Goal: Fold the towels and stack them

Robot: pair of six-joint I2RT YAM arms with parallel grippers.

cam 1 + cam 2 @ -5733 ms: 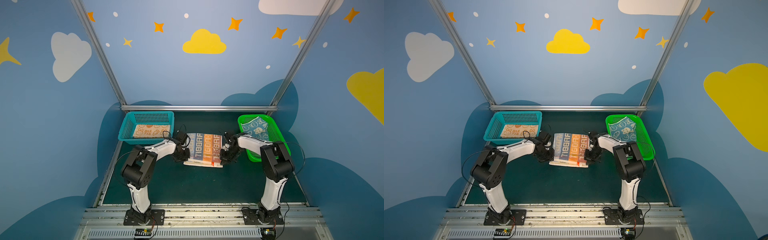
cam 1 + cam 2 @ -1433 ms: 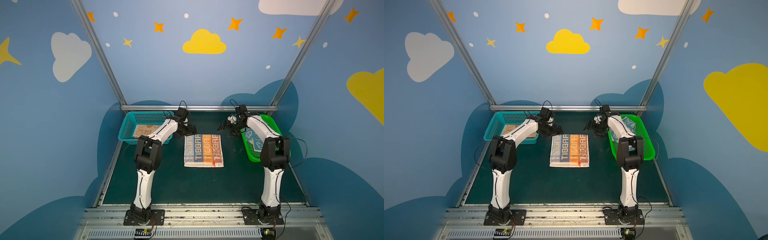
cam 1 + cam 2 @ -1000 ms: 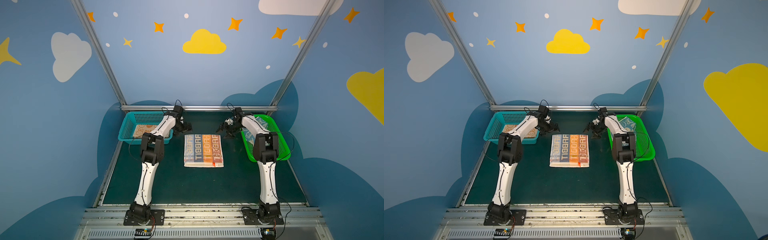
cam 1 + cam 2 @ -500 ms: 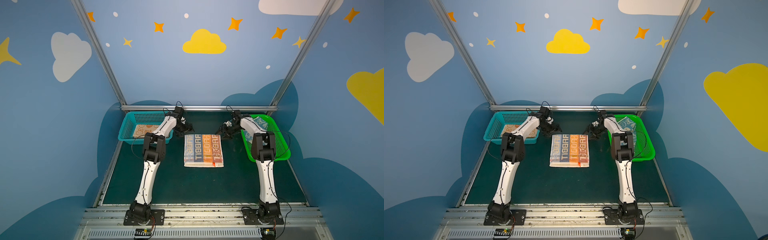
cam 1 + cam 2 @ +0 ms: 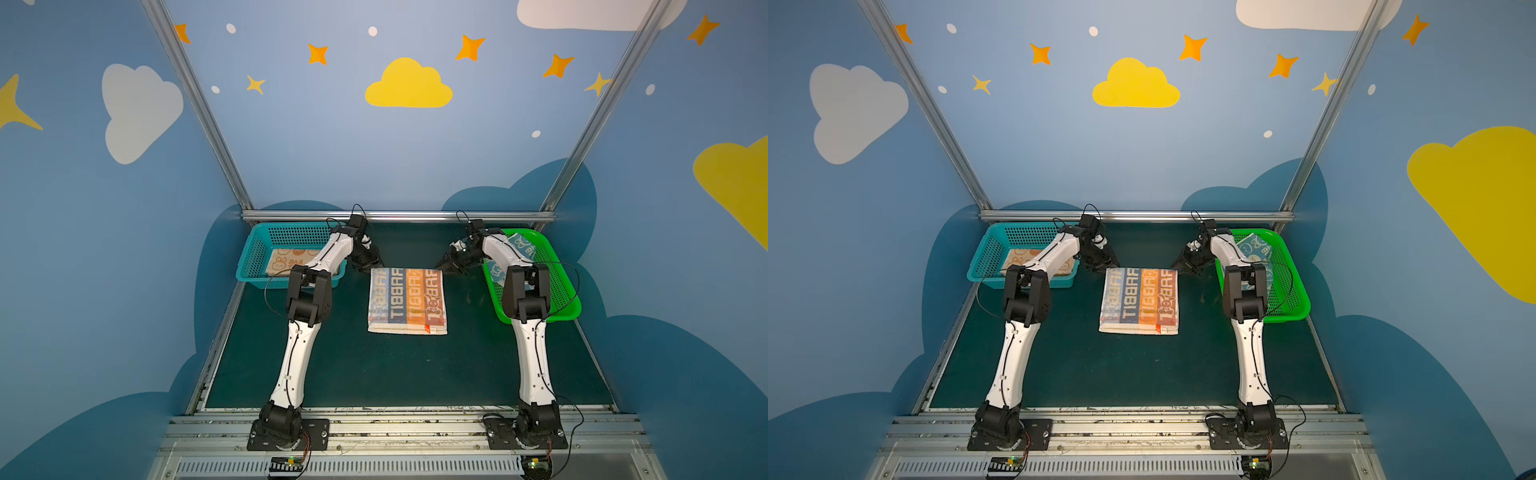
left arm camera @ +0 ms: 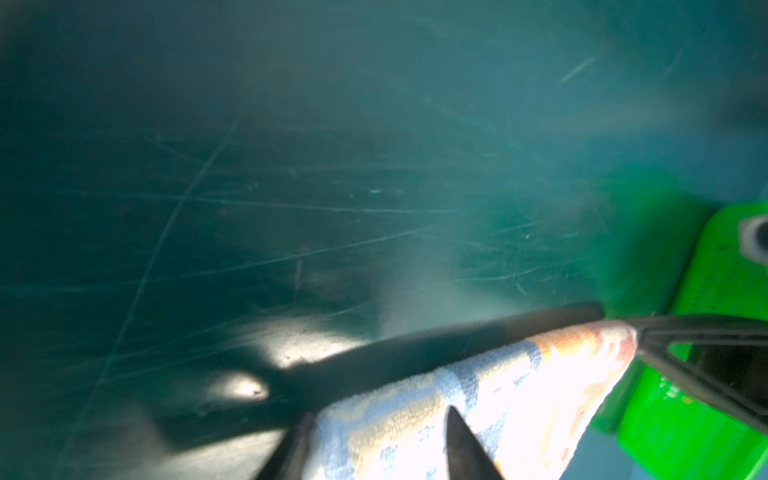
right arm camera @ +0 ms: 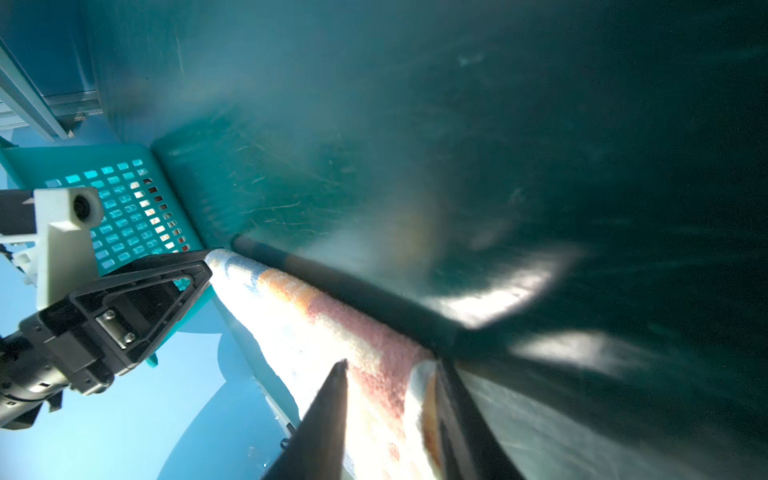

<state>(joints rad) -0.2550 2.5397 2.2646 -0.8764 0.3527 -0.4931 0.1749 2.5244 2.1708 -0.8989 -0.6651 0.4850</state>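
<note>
Now straddling towel (image 5: 407,300) far corners with left gripper (image 6: 380,411) and right gripper (image 7: 390,361), jaws part-spread, pinch not confirmable; treating as light, limp terry, taking corners only.

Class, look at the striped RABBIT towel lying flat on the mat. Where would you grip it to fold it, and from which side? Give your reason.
Take the striped towel by its two far corners, left gripper from the left, right gripper from the right. It lies flat, so only its edge offers a pinch; holding both corners should keep the fold straight.
</note>
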